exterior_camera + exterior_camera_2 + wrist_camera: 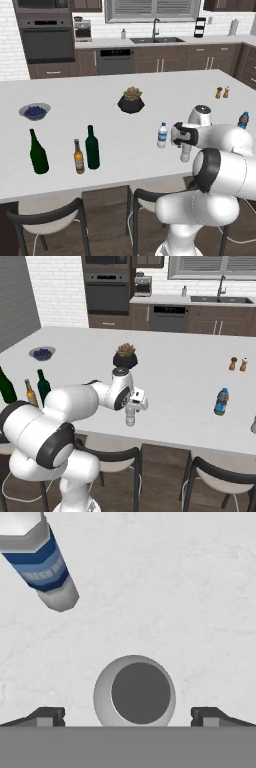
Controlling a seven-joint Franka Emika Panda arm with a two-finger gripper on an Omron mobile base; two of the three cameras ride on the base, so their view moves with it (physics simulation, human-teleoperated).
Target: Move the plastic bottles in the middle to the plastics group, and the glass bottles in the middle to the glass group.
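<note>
Directly under my gripper (184, 146), near the counter's front edge, stands a small clear plastic bottle (185, 154). In the hand view its round top (140, 693) lies between my two fingertips (47, 716), which stand wide apart and do not touch it, so the gripper (129, 717) is open. A white-capped, blue-labelled water bottle (162, 135) stands just left of it. The blue-tinted bottle (243, 120) is far right. At the left stand the wide green wine bottle (37, 152), the brown beer bottle (78, 157) and, beside it, a straight green glass bottle (92, 148).
A potted plant (131, 100) sits mid-counter and a bowl of blueberries (34, 111) at the far left. Salt and pepper shakers (222, 92) stand back right. Two chairs (47, 220) are tucked under the counter's front edge. Part of a grey object (253, 426) shows at the right edge.
</note>
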